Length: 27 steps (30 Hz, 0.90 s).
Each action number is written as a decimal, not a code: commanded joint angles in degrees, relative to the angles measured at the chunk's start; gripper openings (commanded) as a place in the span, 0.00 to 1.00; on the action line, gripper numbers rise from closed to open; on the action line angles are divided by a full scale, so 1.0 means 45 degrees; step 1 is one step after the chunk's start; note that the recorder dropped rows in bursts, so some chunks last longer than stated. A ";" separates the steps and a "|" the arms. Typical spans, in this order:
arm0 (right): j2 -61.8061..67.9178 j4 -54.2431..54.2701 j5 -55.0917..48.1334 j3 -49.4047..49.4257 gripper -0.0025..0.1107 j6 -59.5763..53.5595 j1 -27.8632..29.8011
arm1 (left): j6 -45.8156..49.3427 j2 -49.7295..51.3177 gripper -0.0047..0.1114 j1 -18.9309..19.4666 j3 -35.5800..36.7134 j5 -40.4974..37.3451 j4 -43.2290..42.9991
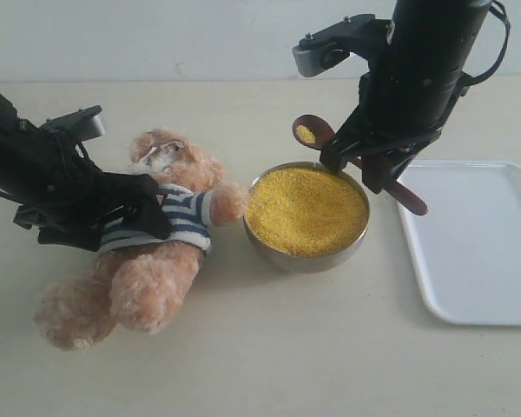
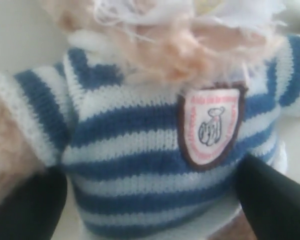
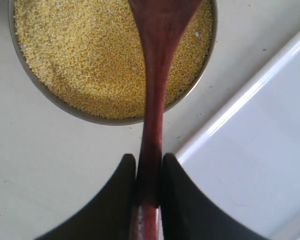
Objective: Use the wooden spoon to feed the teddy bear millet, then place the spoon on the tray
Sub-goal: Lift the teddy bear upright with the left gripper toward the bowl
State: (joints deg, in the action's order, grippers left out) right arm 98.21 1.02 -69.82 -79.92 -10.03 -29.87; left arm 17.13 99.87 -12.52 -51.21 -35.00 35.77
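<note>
R gripper (image 3: 149,167) clamped on dark reddish wooden spoon (image 1: 323,128), yellow millet (image 1: 306,135) aboard, over round steel bowl (image 1: 306,257); L gripper (image 2: 150,202) jaws apart either side of fluffy striped-shirt teddy bear (image 1: 156,261). Keep spoon level, go slow toward bear

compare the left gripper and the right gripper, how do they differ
The left gripper stands wide open, fingers either side of the teddy bear; the right gripper is shut on the wooden spoon by its handle. The left gripper sits low at the bear; the right gripper hangs raised beside the steel bowl of millet. Both have black fingers.
</note>
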 commanded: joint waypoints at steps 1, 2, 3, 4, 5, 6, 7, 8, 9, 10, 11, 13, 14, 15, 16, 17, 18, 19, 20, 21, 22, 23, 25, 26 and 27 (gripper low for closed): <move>-0.0087 -0.0018 -0.0032 -0.0027 0.02 -0.0032 0.0046 | 0.0736 0.0384 0.78 -0.0042 -0.0040 0.0477 0.0734; -0.0087 -0.0018 -0.0032 -0.0027 0.02 -0.0032 0.0046 | 0.1056 0.0479 0.78 -0.0042 -0.0040 0.0477 0.1010; -0.0087 -0.0018 -0.0032 -0.0027 0.02 -0.0032 0.0046 | 0.1298 0.0538 0.78 -0.0042 -0.0040 0.0477 0.1295; -0.0087 -0.0018 -0.0032 -0.0027 0.02 -0.0032 0.0046 | 0.1588 0.0648 0.78 -0.0042 -0.0040 0.0477 0.1565; -0.0087 -0.0018 -0.0032 -0.0027 0.02 -0.0032 0.0046 | 0.1815 0.0733 0.78 -0.0042 -0.0040 0.0500 0.1774; -0.0087 -0.0018 -0.0032 -0.0027 0.02 -0.0032 0.0046 | 0.2013 0.0815 0.78 -0.0042 -0.0040 0.0536 0.1929; -0.0087 0.0008 -0.0032 -0.0027 0.02 -0.0032 0.0046 | 0.2119 0.0918 0.77 -0.0042 -0.0040 0.0536 0.2036; -0.0087 0.0035 -0.0032 -0.0027 0.02 -0.0032 0.0046 | 0.2109 0.1005 0.76 -0.0042 -0.0040 0.0536 0.2092; -0.0087 0.0035 -0.0032 -0.0027 0.02 -0.0032 0.0046 | 0.2109 0.1059 0.74 -0.0042 -0.0040 0.0536 0.2092; -0.0087 0.0035 -0.0032 -0.0027 0.02 -0.0032 0.0046 | 0.2109 0.1059 0.71 -0.0042 -0.0040 0.0536 0.2092; -0.0087 0.0035 -0.0032 -0.0027 0.02 -0.0032 0.0046 | 0.2109 0.1059 0.66 -0.0042 -0.0040 0.0536 0.2092; -0.0087 0.0035 -0.0032 -0.0027 0.02 -0.0032 0.0046 | 0.2109 0.1059 0.53 -0.0042 -0.0040 0.0637 0.2092; -0.0087 0.0035 -0.0032 -0.0027 0.02 -0.0032 0.0046 | 0.2109 0.1059 0.45 -0.0042 -0.0040 0.0709 0.2092; -0.0087 0.0035 -0.0032 -0.0027 0.02 -0.0032 0.0046 | 0.2109 0.1059 0.37 -0.0042 -0.0040 0.0746 0.2092; -0.0087 0.0035 -0.0032 -0.0027 0.02 -0.0032 0.0046 | 0.2109 0.1059 0.30 -0.0042 -0.0040 0.0746 0.2092; -0.0087 0.0035 -0.0032 -0.0027 0.02 -0.0032 0.0046 | 0.2109 0.1059 0.21 -0.0042 -0.0040 0.0746 0.2092; -0.0087 0.0035 -0.0032 -0.0027 0.02 -0.0032 0.0046 | 0.2146 0.1059 0.12 -0.0042 -0.0040 0.0746 0.2092; -0.0087 0.0035 -0.0032 -0.0027 0.02 -0.0032 0.0046 | 0.2323 0.1059 0.07 -0.0042 -0.0040 0.0746 0.2092; -0.0087 0.0035 -0.0032 -0.0027 0.02 -0.0032 0.0046 | 0.2456 0.1059 0.07 -0.0042 -0.0040 0.0720 0.2092; -0.0087 0.0036 -0.0032 -0.0027 0.02 -0.0059 0.0046 | 0.2456 0.1059 0.07 -0.0042 -0.0040 0.0656 0.2092; -0.0087 0.0036 -0.0032 -0.0027 0.02 -0.0059 0.0046 | 0.2456 0.1059 0.07 -0.0042 -0.0040 0.0573 0.2092; -0.0087 0.0036 -0.0032 -0.0027 0.02 -0.0092 0.0046 | 0.2456 0.1059 0.07 -0.0042 -0.0040 0.0479 0.2059; -0.0087 0.0036 -0.0032 -0.0027 0.02 -0.0138 0.0046 | 0.2456 0.1033 0.07 -0.0042 -0.0040 0.0353 0.1801; -0.0087 0.0036 -0.0032 -0.0027 0.02 -0.0169 0.0024 | 0.2456 0.0927 0.07 -0.0042 -0.0040 0.0314 0.1563; -0.0087 0.0036 -0.0032 -0.0027 0.02 -0.0230 0.0022 | 0.2456 0.0795 0.07 -0.0042 -0.0040 0.0258 0.1308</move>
State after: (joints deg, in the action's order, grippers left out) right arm 98.21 1.23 -69.82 -79.92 -10.15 -29.87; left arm 27.43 104.04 -12.51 -51.34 -33.23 45.37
